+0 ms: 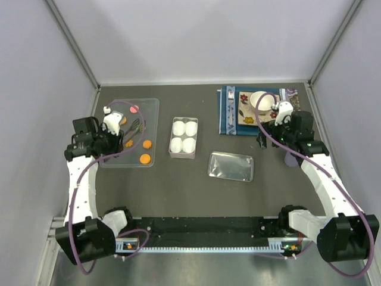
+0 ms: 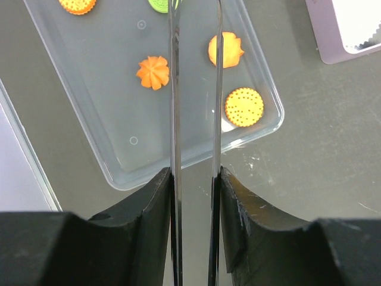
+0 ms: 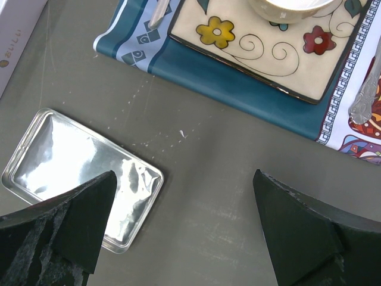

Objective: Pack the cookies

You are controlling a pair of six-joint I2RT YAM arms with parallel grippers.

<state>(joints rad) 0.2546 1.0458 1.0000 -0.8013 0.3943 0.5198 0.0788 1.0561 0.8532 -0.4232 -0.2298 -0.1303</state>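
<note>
Small round cookies [image 2: 244, 107] lie loose in a clear rectangular plastic tray [image 2: 101, 77] at the left of the dark grey surface [image 1: 178, 196]. A flat orange disc with dark specks sits close to the tray's rounded corner. There is also a ridged orange rosette, another orange one partly behind a blade, and a green and a pink one farther along. The left arm reaches over the tray, and the left pincer [image 2: 194, 185] is clamped on a pair of thin metal tweezers [image 2: 174, 107]. The two blades run out parallel and slightly apart above the cookies, their tips beyond the wrist view. The right arm stretches toward the far right. The right pincer [image 3: 184, 190] is spread wide with nothing in it, over bare surface between a clear plastic lid [image 3: 65, 155] and a blue patterned placemat [image 3: 238, 89]. A white four-cup box [image 1: 183, 137] stands between tray and lid, with bare surface on both sides.
</note>
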